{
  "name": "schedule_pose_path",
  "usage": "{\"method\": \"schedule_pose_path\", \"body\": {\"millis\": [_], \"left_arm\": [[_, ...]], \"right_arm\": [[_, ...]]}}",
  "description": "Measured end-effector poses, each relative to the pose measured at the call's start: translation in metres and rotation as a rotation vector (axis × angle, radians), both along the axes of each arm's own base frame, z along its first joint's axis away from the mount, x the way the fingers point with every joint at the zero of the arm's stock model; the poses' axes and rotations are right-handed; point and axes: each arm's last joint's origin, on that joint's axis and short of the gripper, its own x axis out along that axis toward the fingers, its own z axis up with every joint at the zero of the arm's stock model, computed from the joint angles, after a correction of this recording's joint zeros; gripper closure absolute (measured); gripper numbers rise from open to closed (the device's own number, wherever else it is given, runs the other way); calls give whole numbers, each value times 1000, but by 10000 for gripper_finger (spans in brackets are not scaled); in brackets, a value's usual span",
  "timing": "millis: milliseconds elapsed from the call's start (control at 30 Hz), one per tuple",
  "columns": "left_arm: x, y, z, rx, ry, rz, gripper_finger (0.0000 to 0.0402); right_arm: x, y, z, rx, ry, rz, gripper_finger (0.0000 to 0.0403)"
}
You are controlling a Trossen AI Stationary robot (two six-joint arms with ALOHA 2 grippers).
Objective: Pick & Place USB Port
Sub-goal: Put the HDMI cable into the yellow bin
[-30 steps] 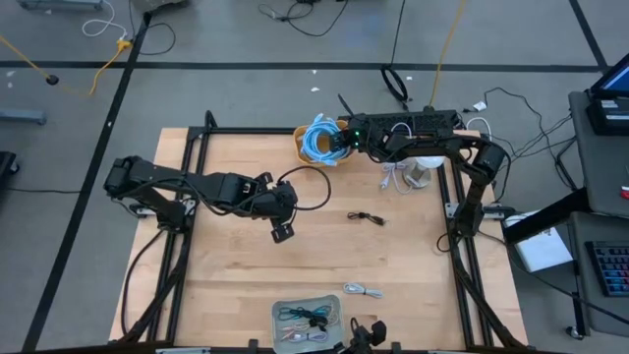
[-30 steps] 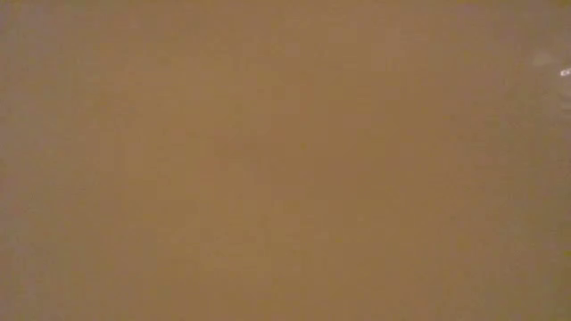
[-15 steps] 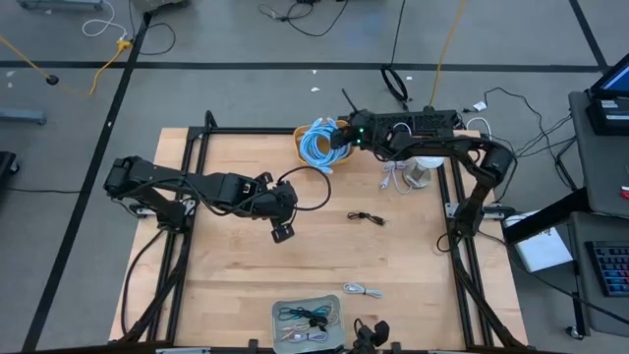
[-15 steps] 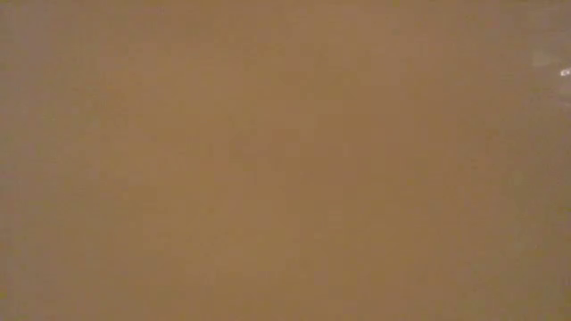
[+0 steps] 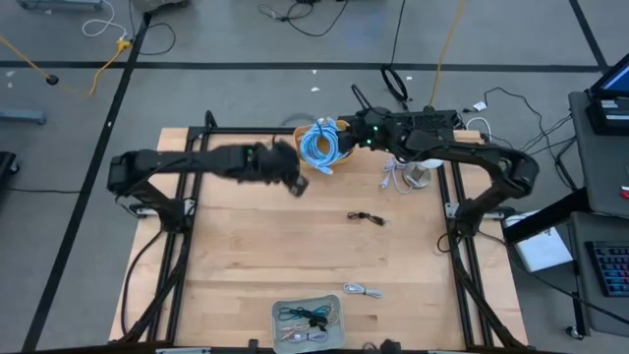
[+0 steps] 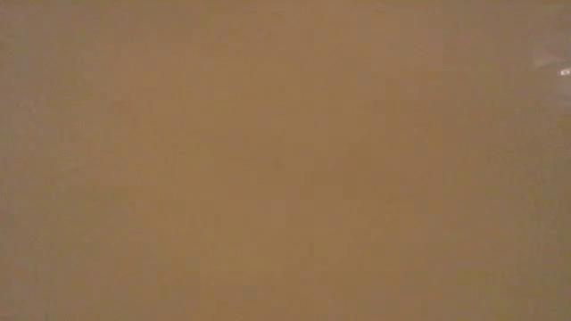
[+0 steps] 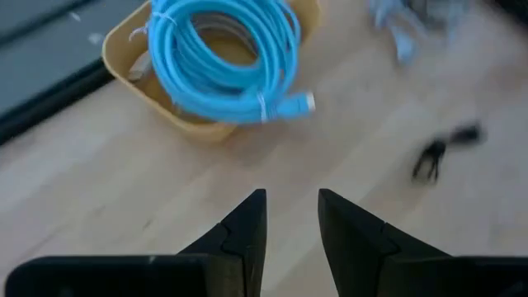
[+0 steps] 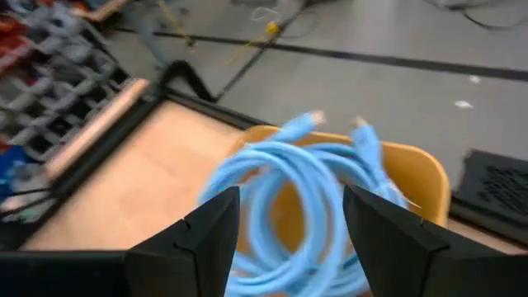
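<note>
The pale wooden tabletop [image 5: 246, 246], filling the middle of the high view, looks smooth and matt, its grain running in long boards. At upper centre a coiled light-blue cable [image 5: 318, 146] has a glossy plastic sheath; it rests in a mustard-yellow bowl [image 7: 177, 115] of smooth, dull plastic. The two dark robot arms look like matt black plastic or painted metal. A black metal frame [image 5: 462, 246] edges the table. The surrounding grey floor [image 5: 246, 88] appears hard and faintly sheened.
</note>
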Motion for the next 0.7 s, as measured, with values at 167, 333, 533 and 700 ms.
{"method": "schedule_pose_path", "body": {"millis": [167,333,533,700], "left_arm": [[-8,52,-13,-108,-75,89,260],[-10,85,-21,-177,-149,157,202],[22,104,-41,-311,-316,116,139],[35,101,-51,-254,-165,137,138]], "right_arm": [[-12,33,36,-21,-68,87,191],[-30,73,70,-52,-136,187,190],[-41,116,92,-88,-202,276,190],[-43,139,97,-117,-211,300,190]]}}
